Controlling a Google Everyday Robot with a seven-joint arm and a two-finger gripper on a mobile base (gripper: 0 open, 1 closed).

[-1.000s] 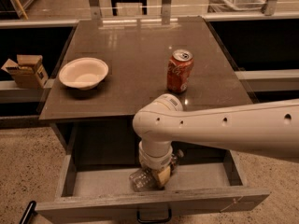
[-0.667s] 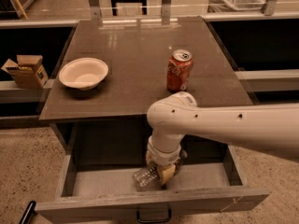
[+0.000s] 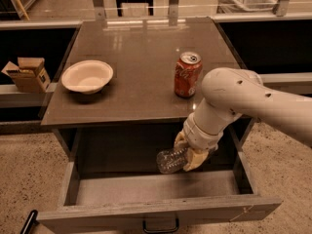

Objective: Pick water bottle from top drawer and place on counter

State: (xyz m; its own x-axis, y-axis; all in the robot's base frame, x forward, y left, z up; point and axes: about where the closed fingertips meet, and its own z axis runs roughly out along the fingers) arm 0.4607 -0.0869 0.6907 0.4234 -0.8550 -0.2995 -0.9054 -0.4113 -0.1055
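The water bottle (image 3: 170,160), clear crinkled plastic, lies sideways in my gripper (image 3: 190,155), lifted above the pale floor of the open top drawer (image 3: 146,189). The gripper's tan fingers are shut on the bottle's right end, just below the front edge of the counter (image 3: 141,57). The bottle's cap is hidden by the fingers. My white arm reaches in from the right.
A red soda can (image 3: 187,74) stands on the counter close to the left of my arm. A cream bowl (image 3: 87,76) sits at the counter's left. A cardboard box (image 3: 27,73) is on a shelf at left. The drawer's dark handle (image 3: 160,226) is at the bottom.
The gripper has lifted the bottle off the drawer floor and moved it up and to the right. The arm has swung rightward.
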